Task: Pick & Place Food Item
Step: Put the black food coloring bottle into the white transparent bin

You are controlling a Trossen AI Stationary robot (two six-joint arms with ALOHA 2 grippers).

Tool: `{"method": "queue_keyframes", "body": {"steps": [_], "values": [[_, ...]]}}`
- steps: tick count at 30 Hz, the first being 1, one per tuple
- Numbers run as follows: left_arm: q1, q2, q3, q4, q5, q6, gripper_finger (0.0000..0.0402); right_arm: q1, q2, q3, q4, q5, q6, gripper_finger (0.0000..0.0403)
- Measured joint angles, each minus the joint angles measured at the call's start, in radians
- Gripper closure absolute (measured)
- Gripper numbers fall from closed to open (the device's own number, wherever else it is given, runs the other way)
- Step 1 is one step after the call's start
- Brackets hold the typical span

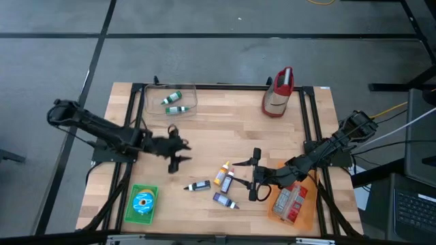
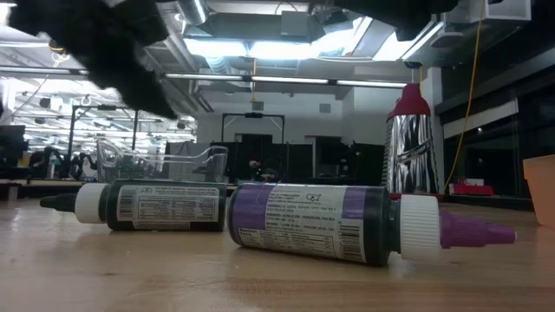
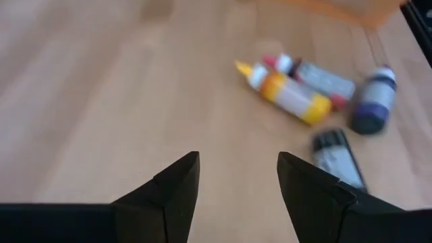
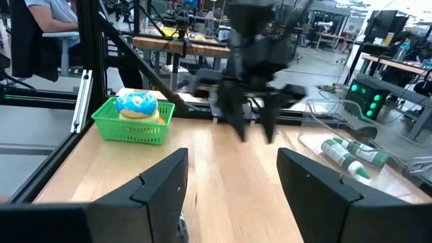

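Observation:
Several small squeeze bottles lie on their sides mid-table: a black one (image 1: pixel 197 186), a yellow one (image 1: pixel 221 175), a red-capped one (image 1: pixel 229 180) and a purple one (image 1: pixel 225 200). The low view shows the black bottle (image 2: pixel 147 205) and the purple bottle (image 2: pixel 347 224) up close. My left gripper (image 1: pixel 178 153) hangs open above bare wood, left of the bottles, with nothing between its fingers (image 3: pixel 179 179). My right gripper (image 1: pixel 255 175) stands open just right of the bottles, level, also holding nothing (image 4: pixel 233 158).
A clear bin (image 1: pixel 170 100) with two green bottles sits at the far left. A red-and-silver box grater stands at the far right. A green basket (image 1: pixel 129 204) holds a blue-iced donut. An orange tray (image 1: pixel 310 207) carries a red packet.

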Motion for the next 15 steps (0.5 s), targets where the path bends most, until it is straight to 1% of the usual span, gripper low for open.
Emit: {"method": "queue_keyframes", "body": {"steps": [4,8,12,15], "values": [[-0.159,0.043,0.000,-0.025,-0.094,-0.178,0.0204,0.000,0.000,0.000,0.000,0.000,0.000,0.0173],[-0.275,0.122,0.000,0.012,-0.158,-0.321,0.0196,0.000,0.000,0.000,0.000,0.000,0.000,0.0173],[-0.353,0.228,0.000,0.109,-0.205,-0.405,0.0188,0.000,0.000,0.000,0.001,0.000,0.000,0.0173],[-0.379,0.307,0.000,0.204,-0.213,-0.436,0.0185,0.000,0.000,0.000,0.001,0.000,0.000,0.0172]]}}
